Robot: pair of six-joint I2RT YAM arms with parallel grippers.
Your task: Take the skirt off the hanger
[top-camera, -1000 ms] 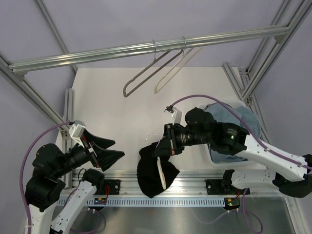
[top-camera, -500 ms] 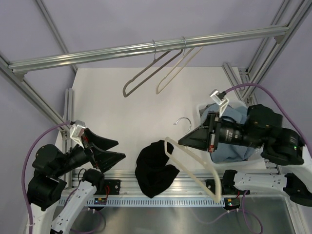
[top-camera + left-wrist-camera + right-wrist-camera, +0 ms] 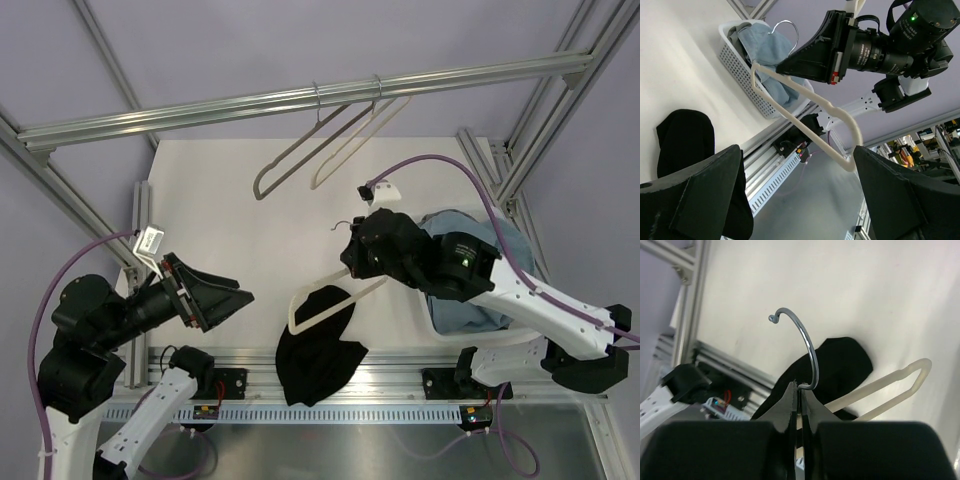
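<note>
From above, the right pincer [image 3: 351, 264] is gripping the hanger [image 3: 345, 303] at the base of its wire hook and is holding the pale frame slanted over the near part of the tabletop [image 3: 230, 200]. The skirt [image 3: 318, 360] is lying in a dark heap under the hanger's far end and is drooping over the near rail. It looks already free of the frame. The left pincer [image 3: 228, 300] is hovering just to the left of it, empty.

In the left wrist view, the left pincer [image 3: 800, 200] is gaping wide with nothing between its fingers. The hanger [image 3: 805, 93] is hanging in the air apart from the skirt [image 3: 685, 135], with the white basket [image 3: 747, 75] of blue jeans [image 3: 765, 47] behind it.

In the right wrist view, the right pincer [image 3: 799, 390] is pinching tight under the hook [image 3: 805, 340], and the skirt [image 3: 840, 360] is resting on the tabletop below.

To finish well, I judge the right arm should be raising the hanger straight and level, so that its looped end is not snagging the cloth, and carrying it away from the edge where the skirt is overhanging
</note>
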